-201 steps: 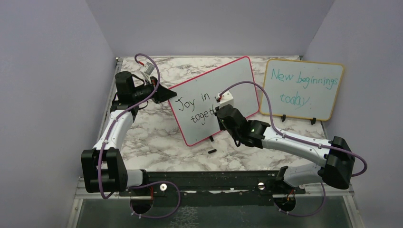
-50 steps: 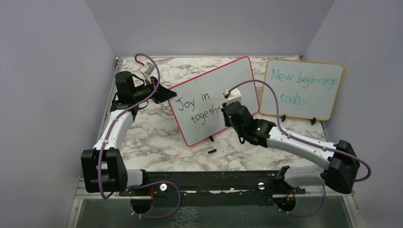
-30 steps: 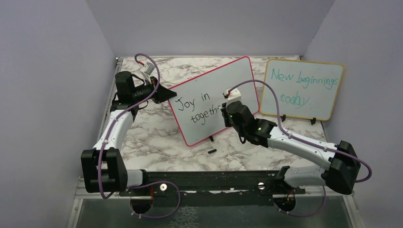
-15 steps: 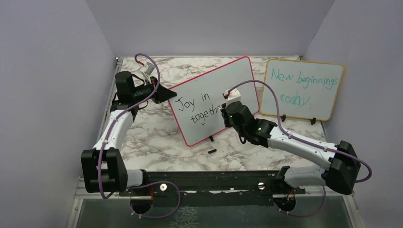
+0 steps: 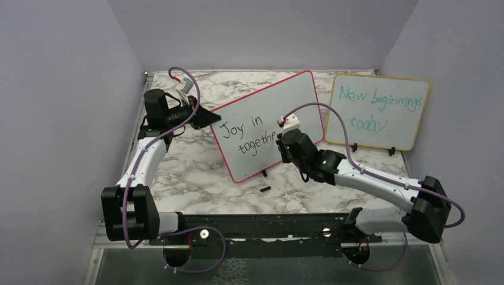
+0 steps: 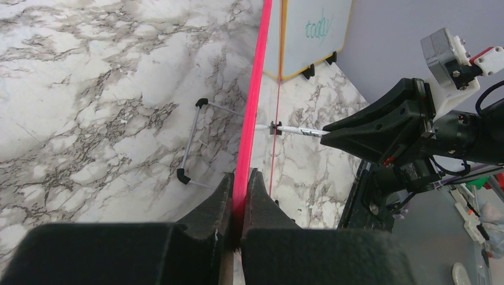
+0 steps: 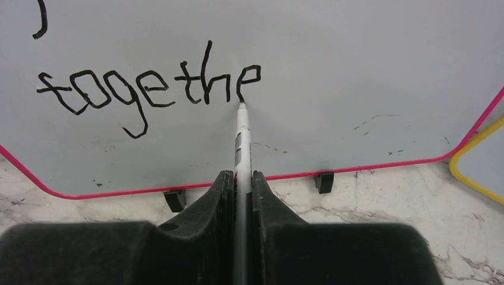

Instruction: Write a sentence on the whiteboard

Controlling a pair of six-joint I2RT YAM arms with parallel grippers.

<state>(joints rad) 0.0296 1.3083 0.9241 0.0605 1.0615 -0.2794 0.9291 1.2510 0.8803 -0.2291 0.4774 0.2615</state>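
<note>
Seen from above, a marble-patterned bench [image 5: 196, 172] sits between plain lilac walls. The whiteboard [image 5: 270, 122], with its thin red-pink frame, stands at the centre of the frame, turned at an angle so its left end comes nearer the bottom of the picture. On it the sentence [image 5: 246, 135] runs in black handwriting over two lines: "Joy in" above, "togethe" below.

The left arm [image 5: 145, 160] reaches up the left side of the frame to the board's upper left edge. In the left wrist view, its left jaws are pressed together on the red-pink frame at bottom centre, gripping the board edge-on.

The right arm [image 5: 368, 178] comes in from the lower right. In the right wrist view, the right jaws are clamped on a slim white marker [image 7: 241, 142], which points straight up the frame. Its tip touches the board at the foot of the last letter.

A yellow-framed board [image 5: 378, 111] reading "New beginnings today" in teal stands at the upper right, just beside the whiteboard. A small black object [image 5: 265, 189] lies on the bench below the whiteboard.
</note>
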